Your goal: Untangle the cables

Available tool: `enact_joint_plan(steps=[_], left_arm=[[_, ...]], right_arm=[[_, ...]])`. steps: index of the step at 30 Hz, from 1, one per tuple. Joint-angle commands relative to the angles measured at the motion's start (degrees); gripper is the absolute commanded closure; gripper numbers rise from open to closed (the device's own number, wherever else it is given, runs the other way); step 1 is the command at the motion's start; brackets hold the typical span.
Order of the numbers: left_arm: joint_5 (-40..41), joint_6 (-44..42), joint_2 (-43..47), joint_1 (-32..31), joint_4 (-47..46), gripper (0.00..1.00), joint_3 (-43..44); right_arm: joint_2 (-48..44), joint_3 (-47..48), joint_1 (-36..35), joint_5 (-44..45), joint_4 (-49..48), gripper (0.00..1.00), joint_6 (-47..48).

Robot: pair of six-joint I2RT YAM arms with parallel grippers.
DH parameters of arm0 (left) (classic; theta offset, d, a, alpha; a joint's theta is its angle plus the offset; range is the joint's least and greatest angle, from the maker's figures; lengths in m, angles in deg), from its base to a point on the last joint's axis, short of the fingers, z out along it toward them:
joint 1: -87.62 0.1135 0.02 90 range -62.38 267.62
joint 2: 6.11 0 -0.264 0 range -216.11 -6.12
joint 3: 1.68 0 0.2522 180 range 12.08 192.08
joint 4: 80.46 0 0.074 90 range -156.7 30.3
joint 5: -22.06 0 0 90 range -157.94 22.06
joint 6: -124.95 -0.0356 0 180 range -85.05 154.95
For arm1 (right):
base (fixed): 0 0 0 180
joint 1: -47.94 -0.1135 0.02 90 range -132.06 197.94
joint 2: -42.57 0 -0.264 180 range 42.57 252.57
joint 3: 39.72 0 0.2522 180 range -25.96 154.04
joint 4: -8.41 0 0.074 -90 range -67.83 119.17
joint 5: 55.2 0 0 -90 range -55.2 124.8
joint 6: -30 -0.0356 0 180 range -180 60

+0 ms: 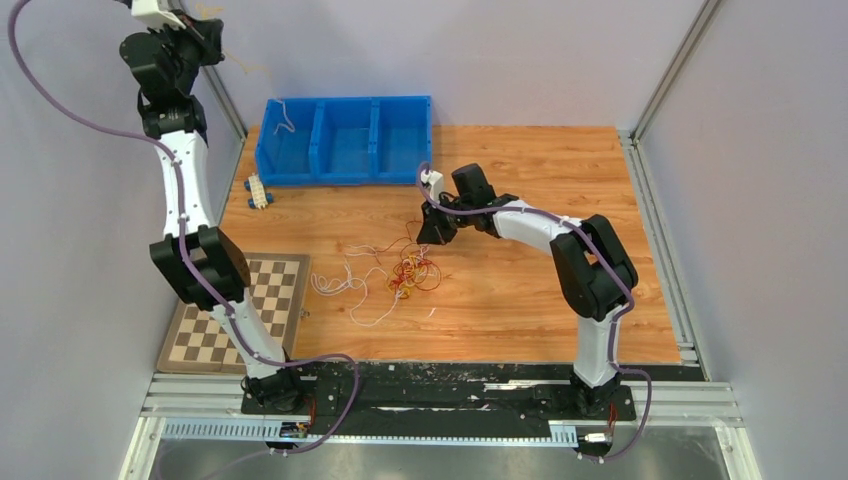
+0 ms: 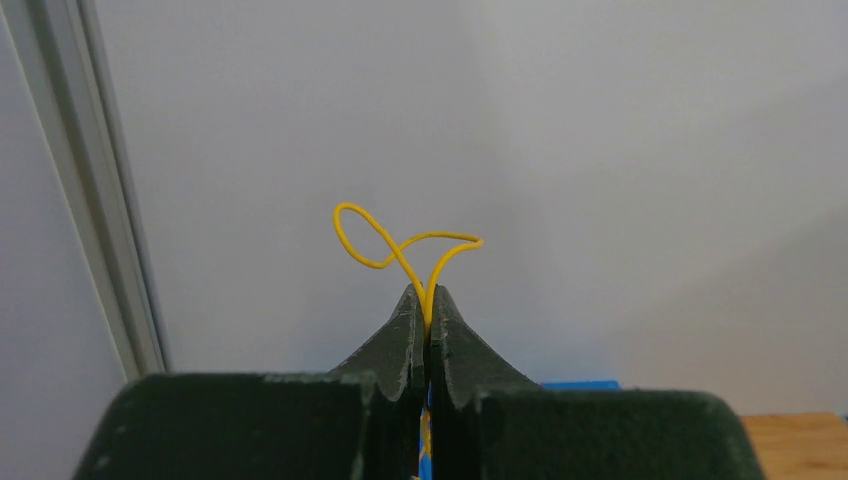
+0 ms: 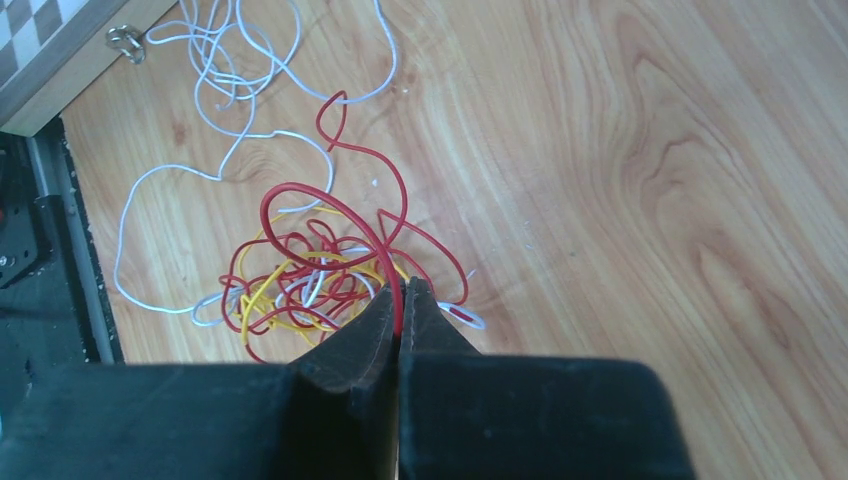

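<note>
A tangle of red, yellow and white cables (image 1: 405,272) lies mid-table; it also shows in the right wrist view (image 3: 300,275). Loose white cables (image 1: 340,282) spread to its left. My right gripper (image 3: 402,290) is shut on a red cable (image 3: 340,215) that arches up out of the tangle; in the top view this gripper (image 1: 432,232) hovers just above the tangle's far right side. My left gripper (image 2: 426,295) is shut on a looped yellow cable (image 2: 400,245), raised high at the back left (image 1: 215,40), near the wall.
A blue three-compartment bin (image 1: 345,140) stands at the back, a white cable (image 1: 284,118) in its left compartment. A small white toy car (image 1: 259,191) lies in front of it. A chessboard (image 1: 240,310) sits at the front left, its corner in the right wrist view (image 3: 60,50).
</note>
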Motion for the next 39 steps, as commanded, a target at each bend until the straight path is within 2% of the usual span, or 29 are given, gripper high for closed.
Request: enact_joint_plan(steps=[1,11,15,16,17,18,19,21,23,26,29,31,33,35,36,39], left_arm=[[-3.94,-1.64,-1.96,0.23,-7.10,1.00,1.66],[-6.99,-6.03,-8.89,0.14,-6.52,1.00,-1.80],[-8.31,-8.49,-13.87,-0.39,-2.96,0.96,0.26],[-9.24,-10.30,-14.66,-0.70,-1.44,0.88,1.72],[-9.96,-11.21,-15.86,-0.81,2.19,0.66,2.41],[-11.41,-13.00,-16.18,-0.96,4.08,0.52,3.92],[-11.93,-13.62,-16.11,-0.99,9.04,0.29,4.53],[-13.91,-15.82,-13.80,-1.01,15.26,0.08,4.65],[-17.78,-19.15,-9.35,-1.12,20.55,0.01,1.64],[-24.40,-28.27,-1.16,-2.59,29.46,0.02,-8.31],[-26.39,-41.17,9.56,-5.47,40.91,0.04,-19.27],[-26.98,-45.12,15.23,-8.87,45.16,0.07,-28.34],[-27.12,-46.37,19.77,-13.62,46.82,0.09,-39.83],[-26.07,-45.43,23.16,-19.32,45.73,0.10,-47.73],[-24.90,-44.91,23.94,-23.69,43.89,0.10,-49.91],[-21.84,-41.78,25.10,-30.27,38.94,0.09,-57.56]], right_arm=[[-3.18,0.10,-0.42,-2.57,1.42,1.00,1.77],[-1.81,1.53,-0.04,-2.33,3.20,1.00,2.82],[-1.52,1.68,0.08,-1.84,3.74,1.00,3.26],[-1.69,1.54,0.16,-1.91,3.91,1.00,3.31],[-1.96,1.29,0.25,-1.88,4.13,1.00,3.50],[-2.36,0.88,0.42,-1.88,4.28,1.00,3.69],[-3.01,0.37,0.61,-1.88,4.48,1.00,4.00],[-5.22,-0.90,1.50,-2.05,4.92,1.00,4.63],[-7.37,-2.16,2.82,-2.92,5.38,1.00,4.80],[-10.88,-3.91,5.23,-4.68,5.96,1.00,4.82],[-13.71,-6.35,6.96,-4.93,6.54,1.00,5.74],[-14.23,-7.95,7.99,-4.94,7.62,1.00,6.37],[-13.89,-9.34,9.36,-5.87,8.68,1.00,5.54],[-13.44,-10.57,11.31,-7.04,9.10,1.00,4.58],[-13.38,-11.03,11.99,-7.28,9.22,1.00,4.33],[-13.63,-12.09,13.32,-7.12,9.53,1.00,4.51]])
